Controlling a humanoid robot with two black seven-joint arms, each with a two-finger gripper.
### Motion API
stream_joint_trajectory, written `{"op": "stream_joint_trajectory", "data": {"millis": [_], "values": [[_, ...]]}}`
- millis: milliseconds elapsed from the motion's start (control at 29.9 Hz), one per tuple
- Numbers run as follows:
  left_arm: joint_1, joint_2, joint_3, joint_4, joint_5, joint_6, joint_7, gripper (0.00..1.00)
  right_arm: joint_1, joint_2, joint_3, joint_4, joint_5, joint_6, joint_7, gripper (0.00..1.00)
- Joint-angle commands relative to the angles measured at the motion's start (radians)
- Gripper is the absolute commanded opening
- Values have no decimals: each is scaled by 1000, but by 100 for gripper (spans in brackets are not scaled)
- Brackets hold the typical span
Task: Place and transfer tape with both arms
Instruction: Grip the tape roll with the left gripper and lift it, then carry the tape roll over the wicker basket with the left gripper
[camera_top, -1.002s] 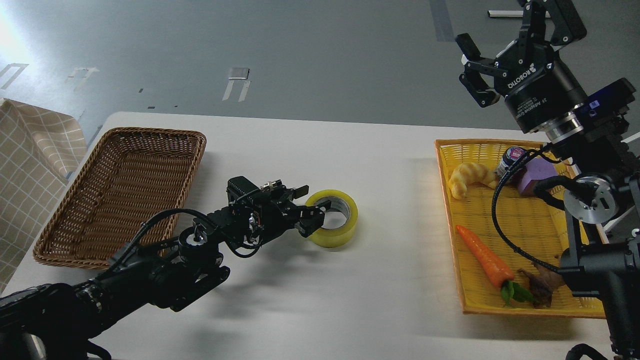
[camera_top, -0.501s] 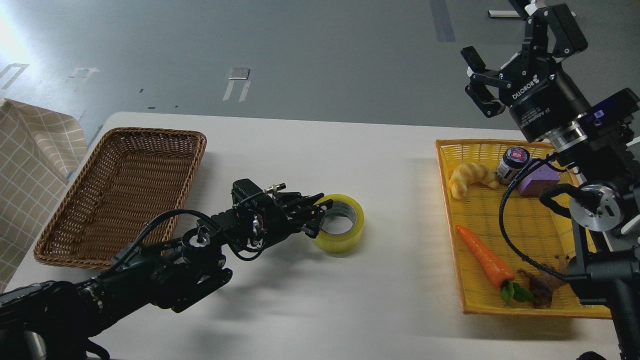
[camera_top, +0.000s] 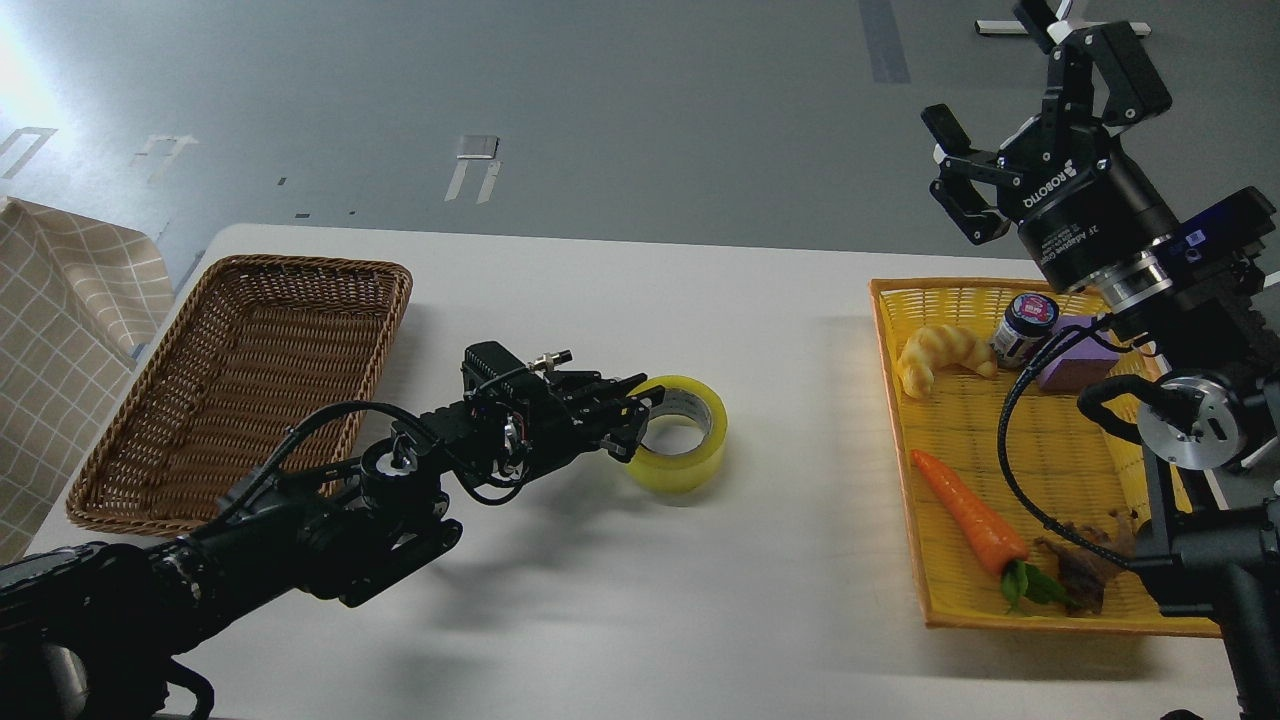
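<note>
The tape (camera_top: 690, 462), a yellow translucent roll with a grey-white core, is at the middle of the white table (camera_top: 760, 590). My left gripper (camera_top: 637, 418) reaches in from the left, its fingers closed on the roll's near left wall, one inside the ring and one outside. Whether the roll rests on the table or is just off it, I cannot tell. My right gripper (camera_top: 988, 70) is open and empty, held high above the back right of the table, far from the tape.
A brown wicker basket (camera_top: 300, 266) stands at the left. A yellow tray (camera_top: 886, 380) at the right holds a croissant toy (camera_top: 940, 355), a carrot (camera_top: 965, 510), a small jar (camera_top: 1025, 322) and a purple block (camera_top: 1078, 366). A checked cloth (camera_top: 60, 300) hangs at the far left.
My left gripper closed on the tape's wall and the roll shifted slightly right and up in view. My right gripper stayed about where it was, still open.
</note>
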Motion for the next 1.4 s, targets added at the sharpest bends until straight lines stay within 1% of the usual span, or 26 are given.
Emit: {"op": "stream_joint_trajectory", "data": {"millis": [0,167,267,301,401,468,601,668,735,768,802,869,969,1103,1370], "values": [[-39,28,1,0,-23,-1,0,7,0,-1,0,-1,0,0,0,100],[-82,75,1,-9,-23,-2,-1,7,-2,3,-1,-3,0,0,0,100],[-99,133,1,-12,-23,-4,-12,7,-2,5,0,-3,0,0,2,100],[-100,164,1,-12,-24,-2,-27,7,-2,5,0,-3,0,0,2,100],[-102,207,1,-12,-24,-2,-56,5,0,5,0,-5,0,2,3,100],[-102,270,0,-12,-35,1,-83,5,-1,3,0,-14,2,2,3,100],[-113,356,-2,-17,-99,4,-99,5,0,5,0,-26,2,2,5,100],[-125,423,0,-20,-150,4,-145,5,3,5,-1,-28,2,2,5,100],[-128,468,0,-20,-177,4,-173,5,5,6,-1,-28,0,2,5,100],[-126,494,0,-20,-188,4,-180,5,6,6,-1,-29,0,2,5,100],[-126,494,0,-20,-188,4,-180,5,6,6,-1,-29,0,2,5,100],[-123,535,-2,-20,-199,4,-180,5,6,6,-1,-31,2,2,5,100],[-110,626,-2,-22,-225,12,-180,5,5,6,-1,-34,2,2,5,100],[-105,676,1,-20,-254,19,-180,5,5,3,-1,-35,2,2,5,100],[1,681,1,0,-345,24,-180,6,2,8,-4,-35,0,2,5,100]]}}
